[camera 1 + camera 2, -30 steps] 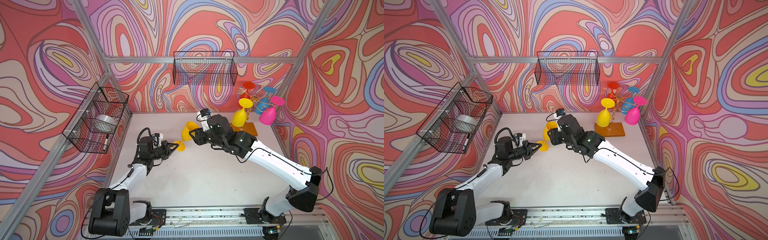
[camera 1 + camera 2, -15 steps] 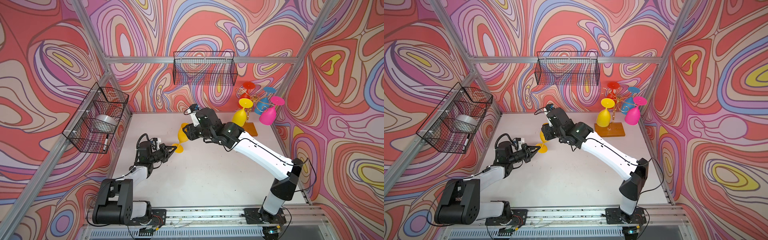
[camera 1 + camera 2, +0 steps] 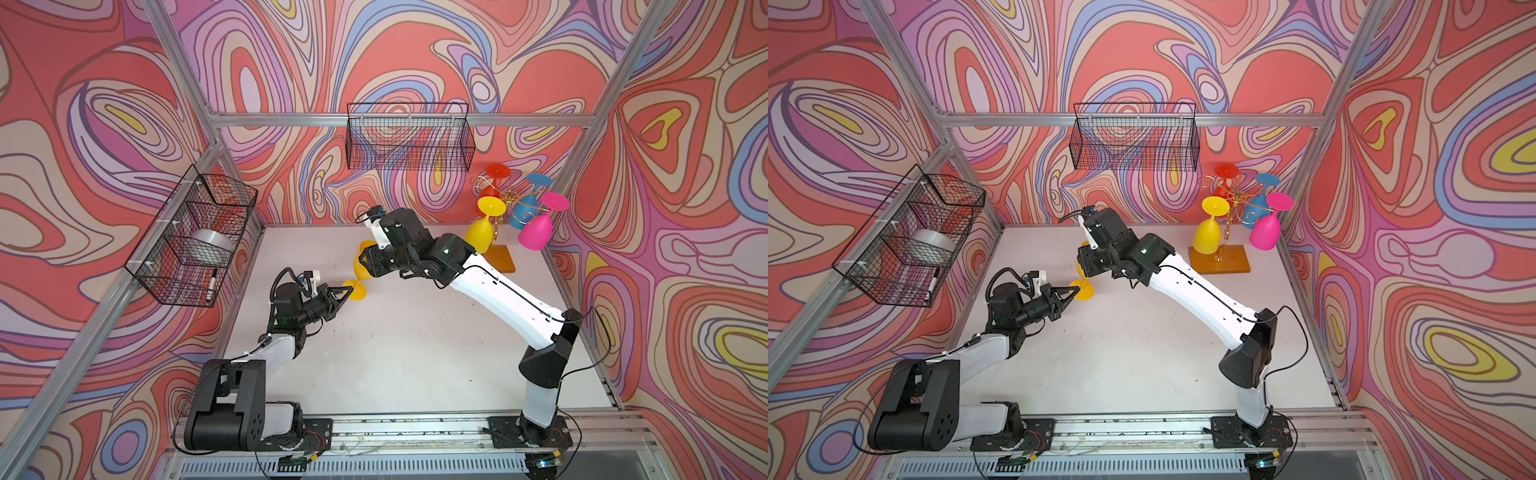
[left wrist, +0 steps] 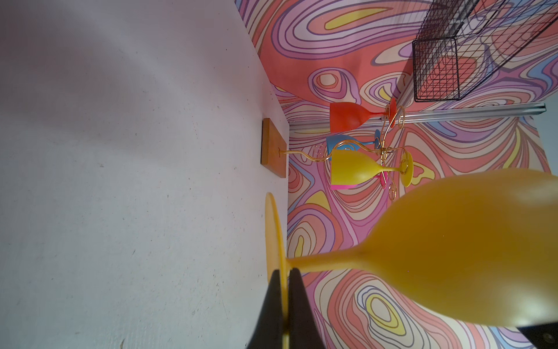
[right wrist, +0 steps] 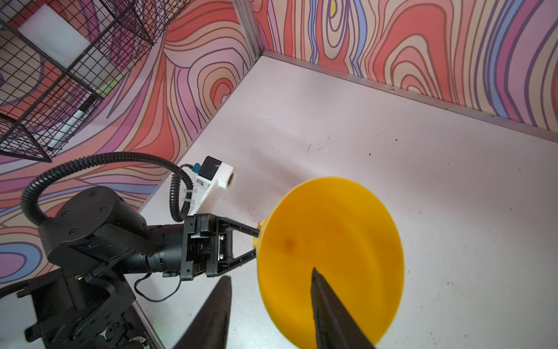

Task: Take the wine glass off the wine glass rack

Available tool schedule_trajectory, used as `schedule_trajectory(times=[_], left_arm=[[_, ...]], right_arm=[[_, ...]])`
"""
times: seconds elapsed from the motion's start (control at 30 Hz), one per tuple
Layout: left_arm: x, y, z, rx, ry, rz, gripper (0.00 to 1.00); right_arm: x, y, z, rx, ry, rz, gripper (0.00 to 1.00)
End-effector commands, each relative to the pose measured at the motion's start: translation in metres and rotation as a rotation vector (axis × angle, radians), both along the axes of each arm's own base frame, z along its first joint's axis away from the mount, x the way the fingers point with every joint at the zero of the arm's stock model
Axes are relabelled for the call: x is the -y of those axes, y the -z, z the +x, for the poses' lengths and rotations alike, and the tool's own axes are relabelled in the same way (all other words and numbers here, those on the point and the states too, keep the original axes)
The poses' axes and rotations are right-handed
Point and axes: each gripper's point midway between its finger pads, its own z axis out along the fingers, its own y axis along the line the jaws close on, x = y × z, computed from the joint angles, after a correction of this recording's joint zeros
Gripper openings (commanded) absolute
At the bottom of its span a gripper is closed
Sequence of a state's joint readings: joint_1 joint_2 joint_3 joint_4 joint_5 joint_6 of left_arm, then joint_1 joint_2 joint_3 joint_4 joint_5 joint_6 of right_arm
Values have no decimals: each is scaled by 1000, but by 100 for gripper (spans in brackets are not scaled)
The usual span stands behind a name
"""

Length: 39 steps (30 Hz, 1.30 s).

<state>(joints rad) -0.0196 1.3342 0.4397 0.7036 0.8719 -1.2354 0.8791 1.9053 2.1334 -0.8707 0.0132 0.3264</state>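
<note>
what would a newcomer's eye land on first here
The orange-yellow wine glass stands out, upright over the table, left of centre: the left gripper pinches its foot, and the right gripper straddles its bowl rim, jaws open. In the back right corner, the gold wine glass rack hangs a yellow glass, pink glass, blue glass and red glass upside down.

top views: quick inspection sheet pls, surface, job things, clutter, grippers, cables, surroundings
surface: table white, lightly scuffed
job's things: rack in far right corner; red glass, blue glass, yellow glass, pink glass hang on it; held glass off it, upright
clutter: side basket holds silvery roll and marker
grippers: left gripper shut on held glass's foot; right gripper open, astride its bowl rim
cables: ribbed hose arcs over left wrist, clear of glass
surroundings: swirl-patterned walls, metal frame, back basket
</note>
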Motion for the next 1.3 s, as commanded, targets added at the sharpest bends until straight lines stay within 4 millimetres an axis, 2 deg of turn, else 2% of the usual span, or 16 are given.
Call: schedule_trajectory(times=[0.0,0.23,0.53,0.67,0.7,0.77,0.9,1.13,1.27], left_arm=[[0,-9,0,43,8,-18,0],[1,-10,0,44,13,-18,0],[1,-9,1,42,16,-22,0],[3,-13,1,51,28,-28,0],[3,-13,1,51,31,-29,3],[4,-15,1,52,38,-31,21],[5,-18,1,61,49,-28,39],[4,-12,-1,43,46,10,61],[6,-12,-3,44,56,66,68]], right_arm=[[-3,8,1,-20,-25,-30,44],[-11,13,4,-31,-51,-41,38],[-14,15,3,-43,-76,-33,18],[-13,17,4,-53,-84,-32,0],[-13,17,4,-51,-84,-32,0],[-12,15,4,-45,-83,-29,0],[-7,12,3,-32,-73,-23,0],[17,9,0,-3,-11,-54,0],[40,10,-8,11,37,-78,0]])
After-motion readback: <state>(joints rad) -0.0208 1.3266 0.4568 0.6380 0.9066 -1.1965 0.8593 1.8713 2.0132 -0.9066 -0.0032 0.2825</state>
